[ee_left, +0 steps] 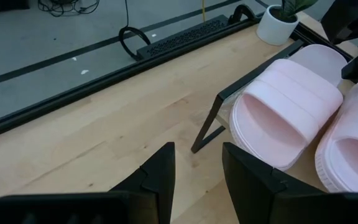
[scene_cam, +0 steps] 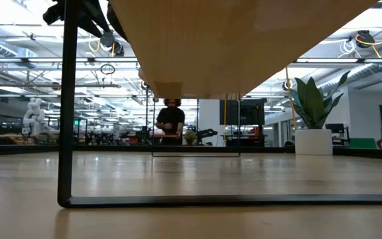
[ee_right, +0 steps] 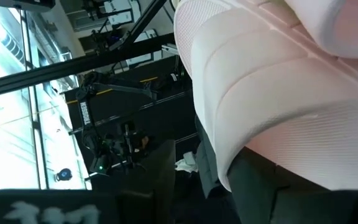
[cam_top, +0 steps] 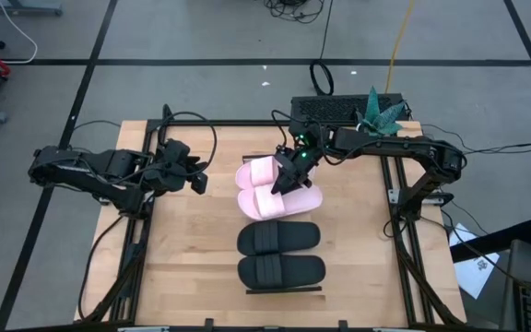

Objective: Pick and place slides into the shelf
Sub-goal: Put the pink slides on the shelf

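Pale plywood worktop [cam_top: 192, 249]; green potted plant in white pot [cam_top: 383, 112]; black keyboard-like slab [cam_top: 335, 109], probably; distant person [scene_cam: 171, 121].

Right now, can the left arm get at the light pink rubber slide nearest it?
Probably yes. The left hand is open, and bare plywood tabletop lies between it and the light pink rubber slide. The right hand crowds that slide's far side.

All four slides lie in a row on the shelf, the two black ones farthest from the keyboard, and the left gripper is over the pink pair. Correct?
Not quite: the right gripper is over the pink pair, as the high view shows. The left gripper waits beside the shelf, open and empty. The two black slides do lie farthest from the keyboard.
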Robot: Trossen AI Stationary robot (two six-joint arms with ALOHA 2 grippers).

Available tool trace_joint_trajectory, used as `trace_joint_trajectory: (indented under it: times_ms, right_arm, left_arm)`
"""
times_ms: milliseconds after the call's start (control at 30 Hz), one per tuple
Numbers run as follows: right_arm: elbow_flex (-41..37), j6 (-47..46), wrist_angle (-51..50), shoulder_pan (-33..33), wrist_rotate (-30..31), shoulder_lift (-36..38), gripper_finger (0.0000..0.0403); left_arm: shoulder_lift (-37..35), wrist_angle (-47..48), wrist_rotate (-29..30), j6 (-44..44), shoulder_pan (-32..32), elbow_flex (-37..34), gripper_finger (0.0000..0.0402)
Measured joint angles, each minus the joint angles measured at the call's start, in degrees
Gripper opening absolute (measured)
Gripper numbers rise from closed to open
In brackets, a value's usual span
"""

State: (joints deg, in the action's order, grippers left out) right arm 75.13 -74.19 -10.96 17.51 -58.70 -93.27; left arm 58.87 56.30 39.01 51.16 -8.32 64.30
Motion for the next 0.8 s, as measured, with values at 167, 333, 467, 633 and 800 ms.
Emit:
trace_joint_trajectory:
  times_ms: [167,333,467,633,800]
  right_arm:
    - [0.0,-1.6,0.0,-0.3,-0.1,0.0,0.0130]
    - [0.0,-1.7,0.0,-0.3,0.0,0.0,0.0130]
    - [0.0,-1.9,0.0,-0.3,-0.2,0.0,0.0130]
    - [0.0,-1.8,0.0,0.3,-2.9,0.0,0.0130]
    - [0.0,-1.3,0.0,1.3,-3.1,0.0,0.0130]
  left_arm:
    - [0.0,0.0,0.0,0.0,0.0,0.0,0.0129]
    - [0.0,0.0,0.0,0.0,0.0,0.0,0.0129]
    - [0.0,0.0,0.0,0.0,0.0,0.0,0.0129]
    - [0.0,0.0,0.0,0.0,0.0,0.0,0.0129]
    - [0.0,0.0,0.0,0.0,0.0,0.0,0.0129]
